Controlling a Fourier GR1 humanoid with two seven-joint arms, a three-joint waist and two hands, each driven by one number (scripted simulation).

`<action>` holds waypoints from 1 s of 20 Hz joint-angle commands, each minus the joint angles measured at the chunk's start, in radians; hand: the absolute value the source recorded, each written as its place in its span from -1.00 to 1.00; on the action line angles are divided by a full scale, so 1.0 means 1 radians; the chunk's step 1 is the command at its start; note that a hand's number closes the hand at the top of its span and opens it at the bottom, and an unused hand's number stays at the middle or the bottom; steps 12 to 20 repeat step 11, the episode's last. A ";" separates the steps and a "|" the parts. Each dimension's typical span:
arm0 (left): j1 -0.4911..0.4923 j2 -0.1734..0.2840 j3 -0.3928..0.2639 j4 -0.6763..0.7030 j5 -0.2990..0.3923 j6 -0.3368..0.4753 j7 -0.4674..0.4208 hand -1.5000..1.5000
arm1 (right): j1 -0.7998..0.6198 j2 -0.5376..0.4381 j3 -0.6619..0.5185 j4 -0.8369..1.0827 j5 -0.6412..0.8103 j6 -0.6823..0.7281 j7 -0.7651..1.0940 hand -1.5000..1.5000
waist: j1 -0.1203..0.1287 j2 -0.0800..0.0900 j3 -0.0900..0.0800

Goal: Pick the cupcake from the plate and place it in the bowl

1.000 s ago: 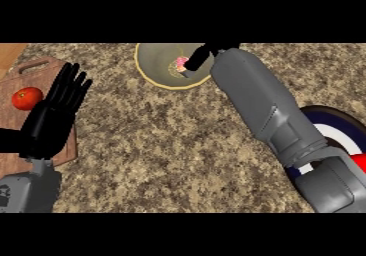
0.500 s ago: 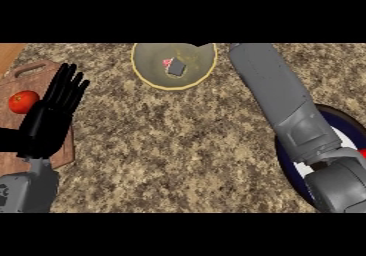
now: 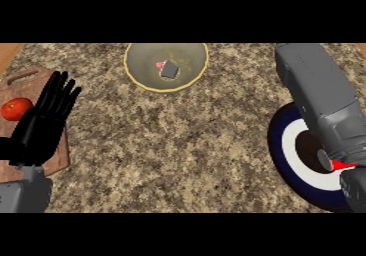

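Speckled brown-and-tan granite covers the desk (image 3: 178, 150), a mottled stone pattern across the whole top. Cupcake (image 3: 168, 69) sits inside the bowl (image 3: 142, 80) at the far edge of the desk: a small grey blocky shape with a pink-red bit at its left side, lying tilted a little off the bowl's centre. Bowl is round, dull olive-grey inside with a pale yellow rim. The plate (image 3: 285, 145) lies at the right: concentric rings, dark navy outer band, white ring, dark centre (looks taller than wide from this angle), a red object with a round grey end on it, partly hidden by the forearm. The right forearm (image 3: 322, 100) is a grey, boxy, faceted shell running from the upper right down across the plate, covering its right half. Right robot hand is out of frame, so cannot tell its state. Left robot hand (image 3: 42, 125) is black, released, fingers straight and spread pointing up, resting at the left side over the right edge of a wooden cutting board (image 3: 16, 80). Board is reddish-brown with visible grain, rounded corners and a slot handle at its far end. A red tomato (image 3: 16, 108), round and glossy, sits on the board just left of the left robot hand's fingers. Grey left forearm section shows at the lower left corner below the hand.
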 commanded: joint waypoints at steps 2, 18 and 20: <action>0.057 -0.001 0.008 -0.048 0.001 0.010 0.013 0.00 | 0.091 -0.129 -0.033 0.005 -0.032 0.158 -0.069 -1.00 | -0.025 -0.013 0.000; 0.056 -0.001 0.035 -0.013 0.008 -0.008 -0.012 0.00 | 0.203 -0.187 -0.031 -0.043 -0.049 0.302 -0.125 -1.00 | -0.037 -0.018 0.000; 0.056 -0.001 0.035 -0.013 0.008 -0.008 -0.012 0.00 | 0.203 -0.187 -0.031 -0.043 -0.049 0.302 -0.125 -1.00 | -0.037 -0.018 0.000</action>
